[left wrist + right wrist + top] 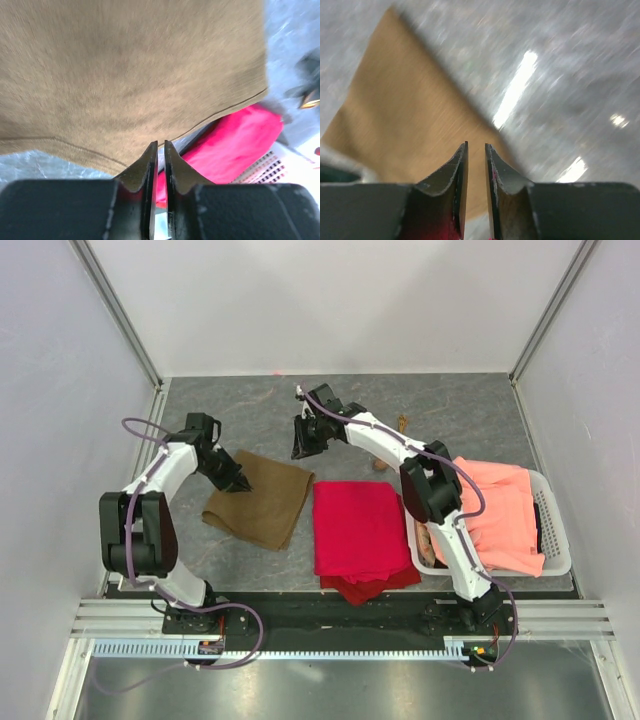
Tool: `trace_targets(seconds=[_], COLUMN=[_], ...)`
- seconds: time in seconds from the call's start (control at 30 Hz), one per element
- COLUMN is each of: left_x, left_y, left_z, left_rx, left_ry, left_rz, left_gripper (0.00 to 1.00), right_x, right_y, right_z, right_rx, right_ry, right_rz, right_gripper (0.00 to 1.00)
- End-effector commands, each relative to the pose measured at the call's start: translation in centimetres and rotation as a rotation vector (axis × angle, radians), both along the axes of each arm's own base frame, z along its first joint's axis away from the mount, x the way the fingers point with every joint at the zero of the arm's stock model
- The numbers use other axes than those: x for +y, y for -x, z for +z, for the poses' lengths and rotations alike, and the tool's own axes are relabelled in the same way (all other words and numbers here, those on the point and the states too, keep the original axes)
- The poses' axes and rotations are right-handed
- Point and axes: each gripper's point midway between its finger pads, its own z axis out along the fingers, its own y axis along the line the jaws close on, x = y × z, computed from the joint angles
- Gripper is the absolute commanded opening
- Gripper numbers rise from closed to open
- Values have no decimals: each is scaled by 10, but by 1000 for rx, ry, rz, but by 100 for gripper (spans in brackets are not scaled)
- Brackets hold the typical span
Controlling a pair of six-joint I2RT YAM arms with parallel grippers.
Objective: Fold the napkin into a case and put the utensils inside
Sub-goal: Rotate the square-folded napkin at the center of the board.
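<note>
The olive-brown napkin [260, 500] lies flat on the grey table, left of centre. My left gripper [240, 483] hovers low over its upper left part. In the left wrist view the napkin [130, 75] fills most of the frame, and the left gripper [161, 142] has a thin gap between its jaws with nothing in it. My right gripper [303, 447] hangs above the table just beyond the napkin's far right corner. In the blurred right wrist view the right gripper [476, 145] is nearly shut and empty over the napkin [410, 125]. Two small utensils [402, 424] [381, 465] lie behind the right arm.
A bright red cloth [357, 528] lies right of the napkin, almost touching it. A white basket [557, 540] at the right holds a salmon-orange cloth [500, 510]. Metal frame posts and white walls border the table.
</note>
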Motion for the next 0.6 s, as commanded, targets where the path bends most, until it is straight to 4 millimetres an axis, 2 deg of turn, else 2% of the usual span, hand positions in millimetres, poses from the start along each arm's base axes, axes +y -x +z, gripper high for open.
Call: trace_targets(seconds=[0.0,0.03,0.1,0.13,0.23,0.27,0.3,0.33,0.37,0.4,0.43,0.47,0.5,0.53,0.57], left_x=[28,31,39,41,38,35,24,19,13,12,12,11,10,9,8], left_y=[-10,-11,-15,-15,-11,-2,-5,-3,8,6,9,17,20,23,30], left_z=[-6,-17,-25,-34,-47,-54,-53,-54,-55,-57,-57,-59,-59,-58,-59], left_rx=[14,40,59,82,126,158,141,149,161,142,155,166,169,172,178], left_ry=[-53,-67,-111,-119,-102,-74,-10,17,37,44,49,49,51,55,57], left_rz=[-15,-37,-47,-52,-36,-20,-12,26,40,60,92,98,104,110,108], left_gripper=[15,14,13,13,12,12,12,12,12,13,13,13,13,13,14], right_x=[12,12,14,14,13,15,14,16,23,27,28,37,38,38,44], right_y=[58,65,79,82,81,76,68,64,53,48,43,32,25,19,6], right_z=[28,28,15,11,-10,-12,-17,-31,-26,-28,-44,-35,-38,-51,-42], right_rx=[86,83,96,101,98,84,68,73,41,32,37,3,-4,-1,-34], right_ry=[-53,-47,-19,-15,21,21,34,49,28,23,39,17,14,30,4], right_rz=[87,104,128,131,109,98,79,74,69,65,53,51,41,28,17], right_gripper=[24,19,17,14,13,12,12,11,11,11,11,11,11,11,11])
